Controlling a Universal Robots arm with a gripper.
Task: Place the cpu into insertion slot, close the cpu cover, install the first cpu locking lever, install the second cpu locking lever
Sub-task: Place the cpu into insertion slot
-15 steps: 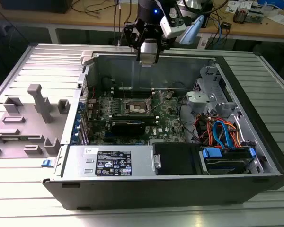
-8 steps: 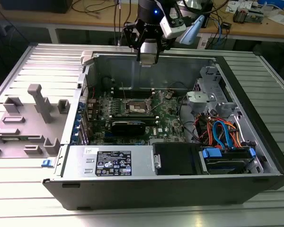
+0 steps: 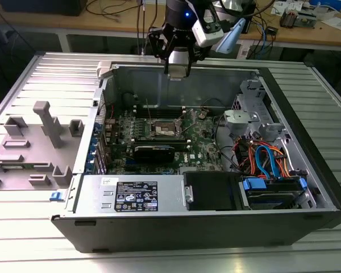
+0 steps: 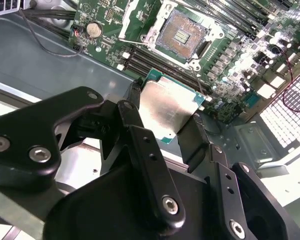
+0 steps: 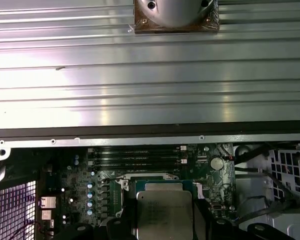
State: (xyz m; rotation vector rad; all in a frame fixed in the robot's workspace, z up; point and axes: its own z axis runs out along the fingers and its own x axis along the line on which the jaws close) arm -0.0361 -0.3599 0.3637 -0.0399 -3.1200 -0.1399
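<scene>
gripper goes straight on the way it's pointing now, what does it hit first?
The flat silver-topped square chip clamped in the black gripper leads. It would likely land on the long black memory slots beside the square silvery-rimmed socket, not in it; depth unclear.

The arm (image 3: 181,20) comes down from the top of the exterior view, a blue light glowing on its wrist, and the gripper (image 3: 178,68) hangs straight below it, pointing down. In the second wrist view the two black fingers (image 4: 140,142) are clamped on opposite edges of the cpu (image 4: 166,107). The chip sits level between them with its silver face up.
</scene>
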